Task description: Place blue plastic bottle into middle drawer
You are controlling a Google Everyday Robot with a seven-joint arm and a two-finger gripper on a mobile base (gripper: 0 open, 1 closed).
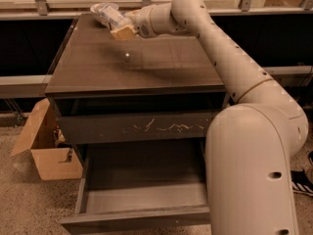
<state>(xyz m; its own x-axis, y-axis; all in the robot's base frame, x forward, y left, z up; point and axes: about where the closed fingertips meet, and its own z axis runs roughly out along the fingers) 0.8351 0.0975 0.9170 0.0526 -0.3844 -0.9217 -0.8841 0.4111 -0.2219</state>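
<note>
1. The robot's cream-coloured two-finger gripper [122,29] hung over the back left corner of the dark brown wooden cabinet top [142,70], in the upper left of the frame.
2. Its tan jaws appeared closed around one end of the small clear plastic bottle with a pale bluish label [108,15]. The rest of the bottle pointed away to the upper left, tilted and seemingly raised off the surface.
3. The wide dark grey-brown drawer with a lighter grey floor [146,197] stood pulled out at the bottom centre, well apart from the bottle.
4. Just above it, a shut drawer front marked with pale scratches [156,127] sat under the cabinet top.
5. The thick cream-white arm [234,67] swept from the lower right up to the gripper.
6. An open brown cardboard box [46,153] rested on the speckled floor just left of the cabinet.
</note>
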